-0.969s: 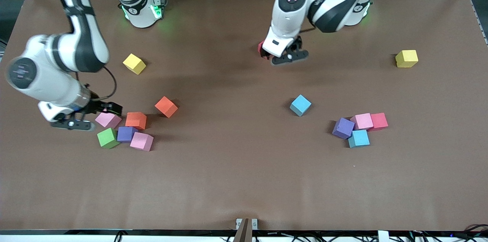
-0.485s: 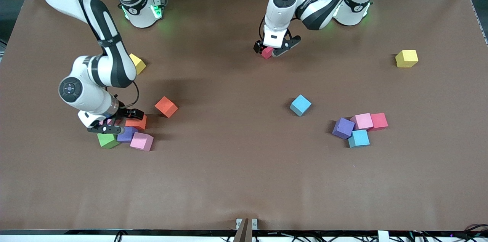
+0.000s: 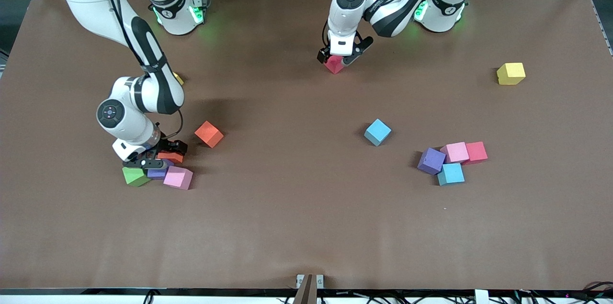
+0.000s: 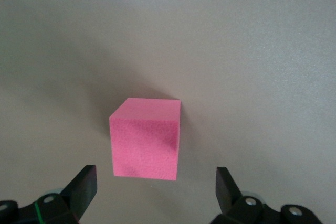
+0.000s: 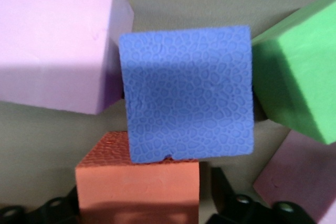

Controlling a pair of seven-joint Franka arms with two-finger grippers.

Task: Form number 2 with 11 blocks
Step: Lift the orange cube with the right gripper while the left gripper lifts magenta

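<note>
Nearest the front camera, at the right arm's end of the table, the right gripper (image 3: pixel 154 159) sits low in a crowded cluster, its fingers around the orange block (image 5: pixel 137 190) touching the purple block (image 5: pixel 188 94); it should lift straight up without dragging the neighbours. Farther off, the left gripper (image 3: pixel 341 56), fingers apart, hovers above a red block (image 4: pixel 145 139) resting on the table and should centre before closing. Both arms have dropped lower than a second ago.

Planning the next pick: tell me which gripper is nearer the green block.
Right. The right gripper is down in the cluster beside the green block; the left gripper is at a red block toward the bases.
</note>
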